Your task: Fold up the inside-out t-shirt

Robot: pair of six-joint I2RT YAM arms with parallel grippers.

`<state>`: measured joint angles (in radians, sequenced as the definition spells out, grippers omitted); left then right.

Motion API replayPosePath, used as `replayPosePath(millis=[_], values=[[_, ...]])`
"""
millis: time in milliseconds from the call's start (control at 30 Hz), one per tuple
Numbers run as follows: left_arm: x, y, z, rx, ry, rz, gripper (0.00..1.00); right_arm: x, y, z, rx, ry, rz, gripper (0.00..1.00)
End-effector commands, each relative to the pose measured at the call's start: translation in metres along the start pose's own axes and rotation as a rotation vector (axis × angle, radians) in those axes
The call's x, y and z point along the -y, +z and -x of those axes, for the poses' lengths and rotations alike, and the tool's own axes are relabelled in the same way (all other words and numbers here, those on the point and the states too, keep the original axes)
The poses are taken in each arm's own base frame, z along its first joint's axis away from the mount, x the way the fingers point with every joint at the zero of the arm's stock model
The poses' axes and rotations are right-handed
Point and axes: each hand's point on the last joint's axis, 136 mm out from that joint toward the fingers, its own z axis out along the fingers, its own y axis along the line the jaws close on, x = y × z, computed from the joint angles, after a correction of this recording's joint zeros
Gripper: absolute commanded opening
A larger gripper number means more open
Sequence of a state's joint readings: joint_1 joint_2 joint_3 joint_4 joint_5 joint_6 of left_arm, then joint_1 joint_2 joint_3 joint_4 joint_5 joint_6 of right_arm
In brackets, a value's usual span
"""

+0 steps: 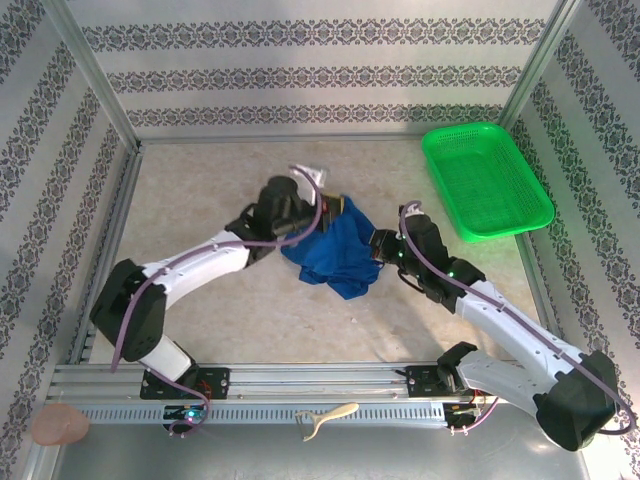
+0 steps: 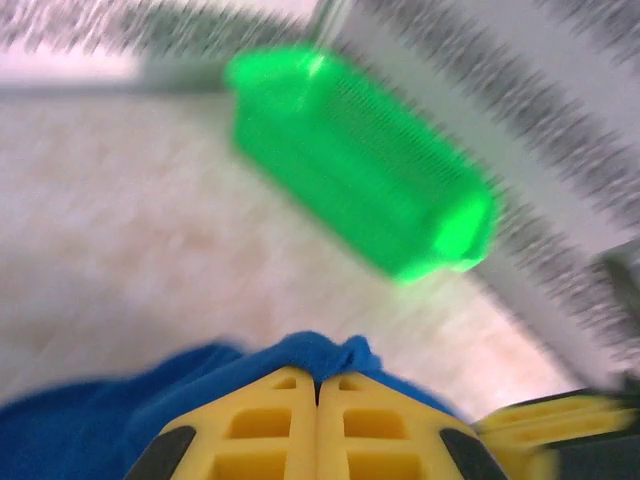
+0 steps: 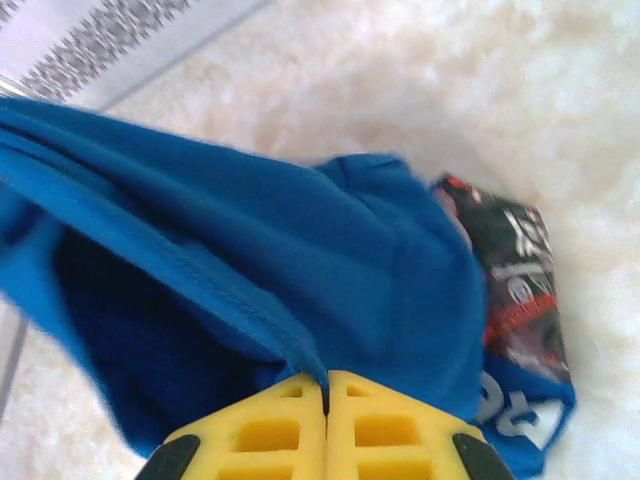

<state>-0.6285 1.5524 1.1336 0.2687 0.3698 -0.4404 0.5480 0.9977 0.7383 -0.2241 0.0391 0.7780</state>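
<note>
Yellow ribbed fingers [image 2: 260, 430] of the left gripper [image 2: 318, 385] meet flat, pinching a small ridge of the royal-blue cotton t-shirt [image 2: 90, 430]. The right gripper [image 3: 326, 382] is likewise clamped, on a stitched hem, with the dark printed graphic [image 3: 510, 270] just past the fold. Between them the garment lies bunched over the pale table [image 1: 200, 300], the left claw at its far edge and the right claw at its right edge. To do this step well, I judge both should draw apart evenly so the cloth spreads without slipping from either pinch. Beyond, a green plastic mesh basket [image 1: 487, 180] sits well apart in the far right corner.
</note>
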Motion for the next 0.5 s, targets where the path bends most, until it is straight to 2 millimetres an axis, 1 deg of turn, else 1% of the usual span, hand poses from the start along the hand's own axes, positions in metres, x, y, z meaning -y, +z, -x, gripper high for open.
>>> replayPosePath(millis=[0,67,133,167,233,300,333,367,400,433,467], values=[[0.040,-0.028,0.048,0.039,-0.104,-0.230,0.00,-0.003,-0.011,0.025,0.055,-0.044,-0.072,0.00],[0.049,-0.042,0.073,0.107,-0.141,-0.298,0.00,-0.016,-0.017,0.040,0.075,-0.057,-0.064,0.00],[0.052,-0.051,0.093,0.147,-0.177,-0.331,0.00,-0.034,-0.027,0.061,0.104,-0.079,-0.041,0.00],[0.054,-0.052,0.100,0.154,-0.180,-0.341,0.00,-0.041,-0.031,0.069,0.116,-0.087,-0.029,0.00],[0.055,-0.055,0.114,0.165,-0.172,-0.334,0.00,-0.064,-0.043,0.094,0.152,-0.099,0.014,0.00],[0.051,-0.056,0.125,0.170,-0.164,-0.310,0.00,-0.087,-0.055,0.120,0.185,-0.108,0.066,0.00],[0.049,-0.057,0.134,0.178,-0.155,-0.298,0.16,-0.100,-0.063,0.134,0.207,-0.113,0.093,0.00],[0.044,-0.059,0.143,0.190,-0.152,-0.284,0.38,-0.114,-0.073,0.148,0.231,-0.119,0.123,0.00],[0.040,-0.062,0.152,0.207,-0.150,-0.273,0.53,-0.126,-0.081,0.160,0.251,-0.123,0.150,0.00],[0.033,-0.067,0.161,0.229,-0.154,-0.259,0.63,-0.138,-0.089,0.172,0.270,-0.125,0.179,0.00],[0.026,-0.073,0.168,0.251,-0.157,-0.245,0.70,-0.149,-0.097,0.183,0.284,-0.126,0.202,0.00]])
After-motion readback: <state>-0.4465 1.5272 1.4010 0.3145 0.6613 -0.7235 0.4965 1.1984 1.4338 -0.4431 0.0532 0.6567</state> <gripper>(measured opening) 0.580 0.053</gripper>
